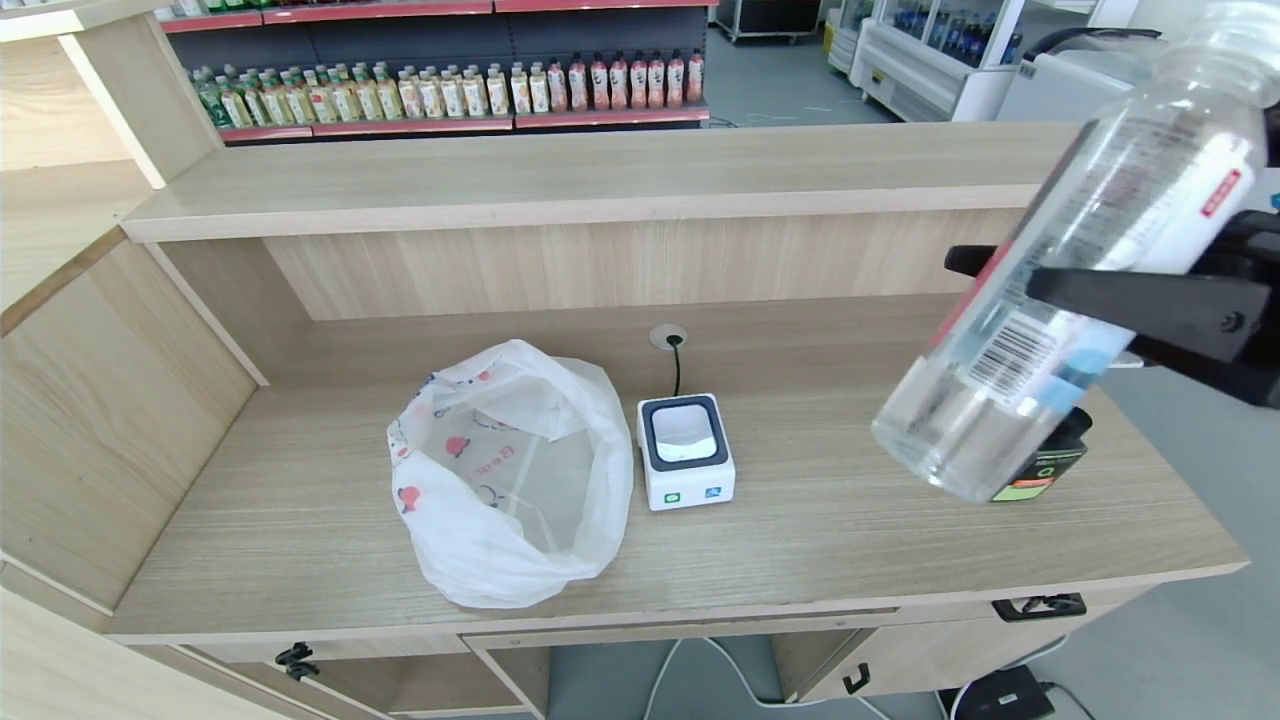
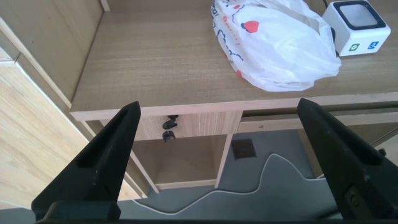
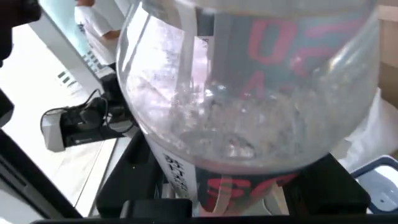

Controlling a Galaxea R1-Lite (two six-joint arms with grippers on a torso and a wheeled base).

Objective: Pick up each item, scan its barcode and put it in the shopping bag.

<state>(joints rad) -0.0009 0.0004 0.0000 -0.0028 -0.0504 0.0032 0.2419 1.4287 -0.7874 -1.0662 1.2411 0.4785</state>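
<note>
— Plastic bottle, seen from the head?
— Tilted in the air on the right, pinched by the right claw. The bag and scanner sit side by side on the counter.
— Left wrist?
— Left claw spread wide, off the counter's front edge.
— Right wrist?
— Bottle base up close, clamped between dark fingers.

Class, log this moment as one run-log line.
right end effector: shut on bottle | left end effector: open | bag: beside scanner
</note>
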